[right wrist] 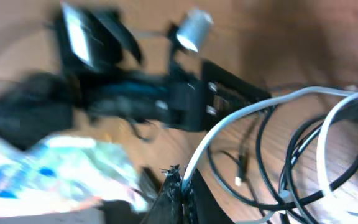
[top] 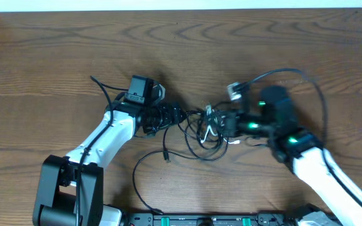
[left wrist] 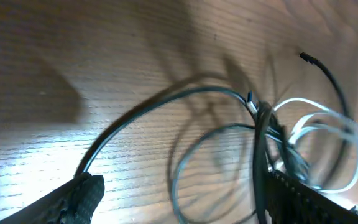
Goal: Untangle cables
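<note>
Overhead, cables (top: 200,143) central, table (top: 55,50) edges far, left claw (top: 181,115) wide, right claw (right wrist: 180,182) pinching strand (right wrist: 260,107)

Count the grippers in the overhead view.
2. The left gripper sits open at the left edge of the cables; the right gripper, at their right edge, is shut on the whitish strand. None seems hidden.

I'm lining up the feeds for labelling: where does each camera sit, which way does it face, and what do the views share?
Overhead: above the table, looking straight down; shows left gripper and right gripper either side of the cables.
Left wrist: behind the left gripper, looking along its open fingers at the cables.
Right wrist: behind the right gripper, facing the left gripper across the cables; its shut fingers pinch the whitish strand.
Shared: all three show the cables on the table.
</note>
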Robot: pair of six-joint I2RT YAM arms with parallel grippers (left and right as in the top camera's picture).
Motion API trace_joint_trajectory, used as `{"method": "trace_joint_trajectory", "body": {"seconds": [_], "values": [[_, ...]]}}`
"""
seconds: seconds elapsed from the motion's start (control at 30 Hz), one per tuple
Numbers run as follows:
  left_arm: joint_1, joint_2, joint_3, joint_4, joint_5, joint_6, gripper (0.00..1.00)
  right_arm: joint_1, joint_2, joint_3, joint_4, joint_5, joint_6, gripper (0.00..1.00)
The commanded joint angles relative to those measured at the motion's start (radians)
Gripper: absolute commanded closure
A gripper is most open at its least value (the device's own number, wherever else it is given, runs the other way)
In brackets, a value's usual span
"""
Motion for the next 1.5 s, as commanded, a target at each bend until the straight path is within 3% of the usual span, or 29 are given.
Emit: {"method": "trace_joint_trajectory", "body": {"seconds": [0.0, 0.1, 0.2, 0.3, 0.4, 0.53, 0.63, 0.77, 0.93, 1.07, 1.17, 1.27, 1.3, 1.4, 1.43, 1.47], "values": [[0.006, 0.005, -0.003, -0.005, -0.013, 0.006, 0.15, -0.056, -0.059, 0.012, 0.001, -0.087, 0.251, 0.99], [0.005, 0.005, -0.003, -0.005, -0.013, 0.005, 0.15, -0.059, -0.05, 0.012, -0.006, -0.085, 0.434, 0.99], [0.005, 0.005, -0.003, -0.01, -0.013, 0.002, 0.15, -0.045, -0.023, 0.012, -0.064, -0.023, 0.335, 0.99], [0.006, 0.005, -0.003, -0.02, -0.013, 0.002, 0.15, -0.005, 0.026, 0.012, -0.271, 0.107, 0.242, 0.99], [0.006, 0.005, -0.003, -0.023, -0.013, 0.002, 0.15, 0.032, 0.081, 0.012, -0.32, 0.008, 0.189, 0.99], [0.006, 0.005, -0.003, -0.023, -0.013, 0.002, 0.15, 0.022, 0.11, 0.012, -0.068, -0.264, 0.167, 0.99], [0.006, 0.005, -0.003, -0.024, -0.013, 0.002, 0.15, -0.016, 0.109, 0.012, 0.185, -0.321, 0.206, 0.99], [0.006, 0.005, -0.003, -0.024, -0.013, 0.002, 0.15, -0.077, 0.113, 0.012, 0.221, -0.139, 0.257, 0.99], [0.006, 0.005, -0.003, -0.023, -0.013, 0.003, 0.15, -0.075, 0.123, 0.012, 0.145, -0.179, 0.387, 0.98], [0.006, 0.005, -0.003, -0.023, -0.013, 0.003, 0.15, -0.063, 0.123, 0.012, 0.054, 0.123, 0.185, 0.98], [0.006, 0.005, -0.003, -0.023, -0.013, 0.003, 0.15, -0.039, 0.137, 0.012, 0.022, 0.384, 0.174, 0.94], [0.006, 0.005, -0.003, -0.023, -0.013, 0.002, 0.14, -0.013, 0.161, 0.012, 0.079, 0.418, 0.138, 0.91], [0.006, 0.005, -0.003, -0.023, -0.013, 0.002, 0.15, 0.002, 0.17, 0.012, 0.103, 0.418, 0.089, 0.86], [0.006, 0.005, -0.003, -0.023, -0.013, 0.002, 0.14, 0.061, 0.185, 0.012, 0.114, 0.435, -0.076, 0.12], [0.006, 0.005, -0.003, -0.023, -0.013, 0.002, 0.15, 0.081, 0.185, 0.012, 0.094, 0.46, -0.108, 0.01], [0.006, 0.005, -0.003, -0.023, -0.013, 0.002, 0.15, 0.101, 0.183, 0.012, 0.056, 0.51, -0.135, 0.01]]}}
